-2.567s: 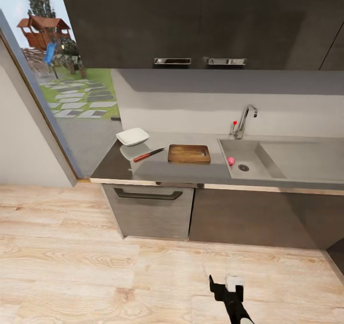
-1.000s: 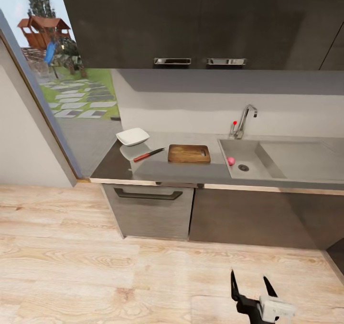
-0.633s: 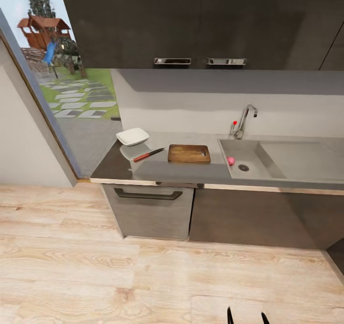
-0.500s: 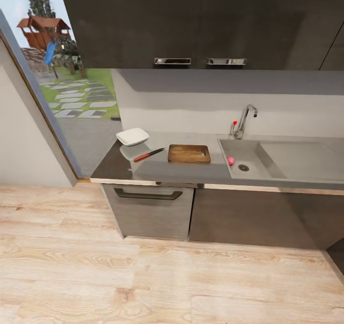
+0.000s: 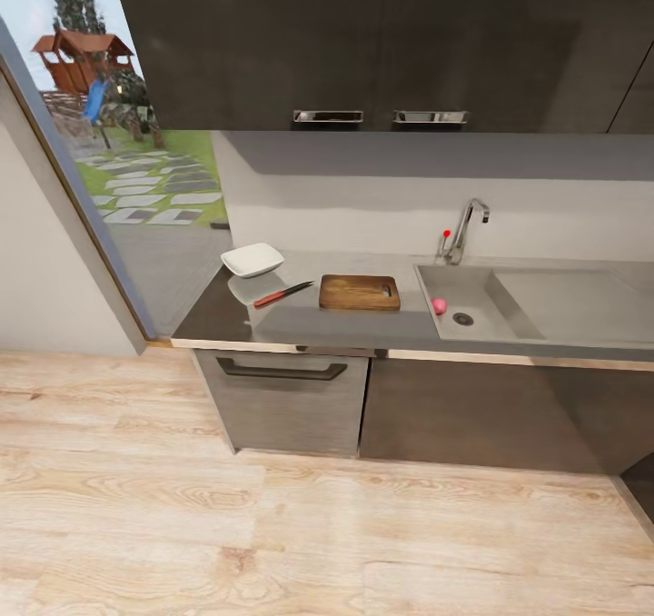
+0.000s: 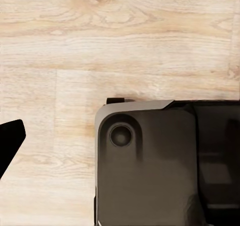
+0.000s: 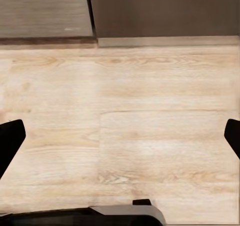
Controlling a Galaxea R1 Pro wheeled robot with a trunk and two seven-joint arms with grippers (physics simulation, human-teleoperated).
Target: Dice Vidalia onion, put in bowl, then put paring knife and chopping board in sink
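Observation:
The head view looks at the countertop [image 5: 300, 325] from a distance across the floor. The white bowl [image 5: 252, 259] sits at its left end. To its right lies the red-handled paring knife [image 5: 282, 294], then the brown chopping board [image 5: 360, 292]. The pinkish onion [image 5: 439, 306] rests in the grey sink [image 5: 481, 321], beside the drain and below the chrome faucet [image 5: 463, 230]. My right gripper [image 7: 120, 141] is open over the wood floor, one dark fingertip at each side of its wrist view. My left gripper [image 6: 120, 143] hangs over the floor with one fingertip [image 6: 10, 141] showing, set wide.
Grey cabinets with a dark bar handle [image 5: 282, 371] stand under the countertop, and dark wall cabinets [image 5: 381, 44] hang above it. A glass door [image 5: 109, 144] to the garden is at the left. Light wood floor [image 5: 272, 525] lies between me and the counter. My dark base [image 6: 160, 166] is below the left gripper.
The right gripper, open near the bottom edge of the head view earlier, has dropped out of that view. The counter and its things have not moved.

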